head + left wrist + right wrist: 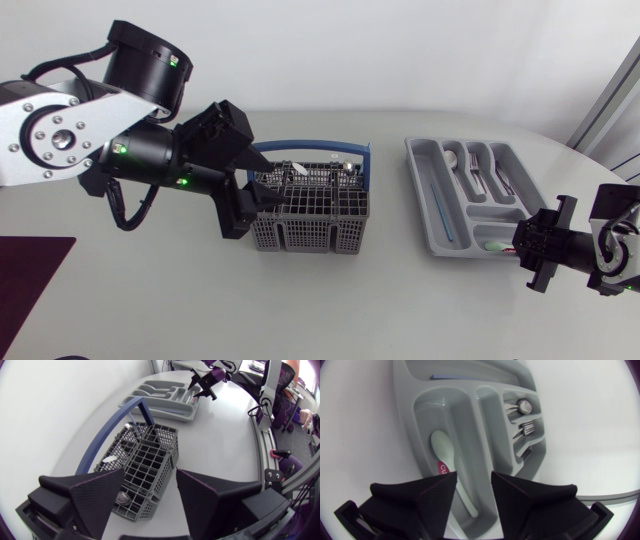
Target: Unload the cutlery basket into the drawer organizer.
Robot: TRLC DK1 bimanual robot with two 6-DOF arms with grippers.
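My left claw (pixel 254 197) hangs open wide over the left end of the cutlery basket (pixel 310 205), empty, fingers either side of the end cells; in the left wrist view the left claw (pixel 150 473) looks straight down the basket (pixel 146 457). The basket sits mid-worktop, toward the far edge, long axis left-right, blue handle (pixel 310 147) up. A few pieces stand in its far cells and a round metal end (pixel 122 496) sits in the nearest cell, just under my left finger; I'd go for that one next. The left arm is much the nearer.

The drawer organizer (pixel 425 205) lies toward the worktop's right edge, well apart from the basket, forks and spoons (pixel 482 177) in its far slots. My right claw (pixel 520 243) is at its near right corner, open with a narrow gap, gripping nothing. A pale green spoon (pixel 448 457) lies flat in the organizer's (pixel 486 407) compartment, handle running between the right claw's (pixel 474 477) fingers.
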